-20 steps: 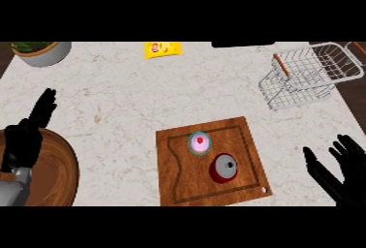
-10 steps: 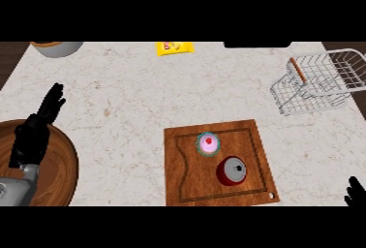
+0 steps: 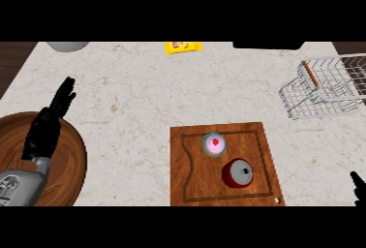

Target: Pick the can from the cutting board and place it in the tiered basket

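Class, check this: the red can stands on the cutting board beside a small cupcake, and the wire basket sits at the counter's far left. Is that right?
One error: the wire basket sits at the far right, as the head view shows. The red can does stand on the cutting board beside the cupcake.

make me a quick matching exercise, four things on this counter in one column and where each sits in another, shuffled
Things:
1. can
2. wire basket
3. yellow packet
4. left hand

Places:
A. far edge of the counter, near the middle
B. on the cutting board, towards its near right part
C. over the round wooden board at the left
D. far right of the counter

Pairs: 1-B, 2-D, 3-A, 4-C
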`<state>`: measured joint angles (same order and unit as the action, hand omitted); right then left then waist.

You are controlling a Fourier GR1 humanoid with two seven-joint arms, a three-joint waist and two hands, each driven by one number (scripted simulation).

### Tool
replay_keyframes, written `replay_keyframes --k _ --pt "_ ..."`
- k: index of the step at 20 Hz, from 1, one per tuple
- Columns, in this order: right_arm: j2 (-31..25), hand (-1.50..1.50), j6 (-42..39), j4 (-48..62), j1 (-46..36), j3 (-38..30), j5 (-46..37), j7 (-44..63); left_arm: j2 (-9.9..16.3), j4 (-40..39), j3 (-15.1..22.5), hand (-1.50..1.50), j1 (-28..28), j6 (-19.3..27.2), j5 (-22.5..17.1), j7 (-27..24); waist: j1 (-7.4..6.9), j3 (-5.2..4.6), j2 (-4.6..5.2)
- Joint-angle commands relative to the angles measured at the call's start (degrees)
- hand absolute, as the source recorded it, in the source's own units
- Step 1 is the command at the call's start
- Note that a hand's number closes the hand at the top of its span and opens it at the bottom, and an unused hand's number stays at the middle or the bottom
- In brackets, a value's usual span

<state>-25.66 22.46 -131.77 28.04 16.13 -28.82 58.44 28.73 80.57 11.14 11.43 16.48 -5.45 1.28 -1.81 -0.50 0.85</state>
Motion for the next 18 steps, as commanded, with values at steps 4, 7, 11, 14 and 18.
replay_keyframes --k 4,7,11,14,18 --pt "5.0 -1.50 -9.1 0.3 -13.0 4.2 -5.1 23.6 -1.9 0.8 1.3 0.00 0.8 0.4 0.9 2.0 -0.99 0.18 -0.16" --pt "7.5 -1.50 -12.3 3.4 -17.3 4.2 -4.4 26.6 -3.0 0.8 1.9 0.00 0.2 1.1 1.5 1.2 -0.68 0.23 -0.20" --pt "11.0 -1.50 -15.4 7.6 -17.9 4.7 -5.8 26.7 -1.3 -0.5 0.4 0.00 -0.5 -0.5 0.9 0.2 0.03 0.19 -0.26" --pt "15.1 -1.50 -16.4 11.9 -20.5 6.5 -8.9 26.8 -3.3 -0.4 0.9 0.00 -1.0 1.5 2.0 -0.5 0.15 0.23 -0.41" --pt "20.0 -1.50 -18.4 15.3 -22.2 7.1 -12.8 26.8 -1.7 -0.1 -0.4 0.00 0.9 0.3 1.8 0.5 0.65 0.28 -0.58"
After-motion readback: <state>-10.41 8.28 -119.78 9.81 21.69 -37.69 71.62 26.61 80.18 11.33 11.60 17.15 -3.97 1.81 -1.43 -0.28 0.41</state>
